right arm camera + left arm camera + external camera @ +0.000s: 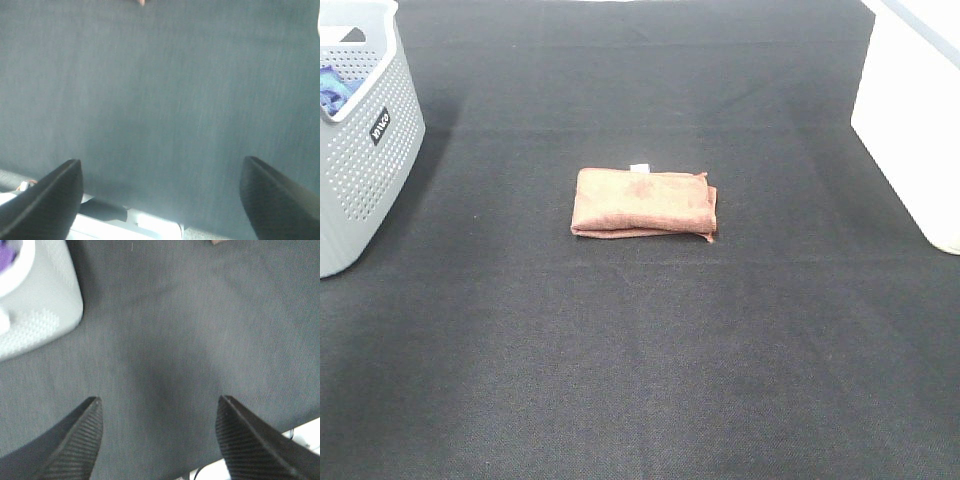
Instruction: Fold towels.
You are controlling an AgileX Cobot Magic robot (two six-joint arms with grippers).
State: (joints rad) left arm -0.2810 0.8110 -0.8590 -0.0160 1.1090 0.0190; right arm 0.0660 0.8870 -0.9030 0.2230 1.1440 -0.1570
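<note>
The reddish-brown towel (642,205) lies folded into a small rectangle at the middle of the black table, with its white tag (639,167) on the far edge. A corner of it shows at the edge of the left wrist view (219,241) and of the right wrist view (141,2). Neither arm shows in the exterior high view. My left gripper (157,412) is open and empty above bare black cloth near the table's front edge. My right gripper (162,175) is open and empty above bare cloth, also near the front edge.
A grey perforated basket (365,150) with a blue cloth (335,88) inside stands at the far left; it also shows in the left wrist view (37,305). A white box (912,110) stands at the far right. The black table cover (640,350) spans the view.
</note>
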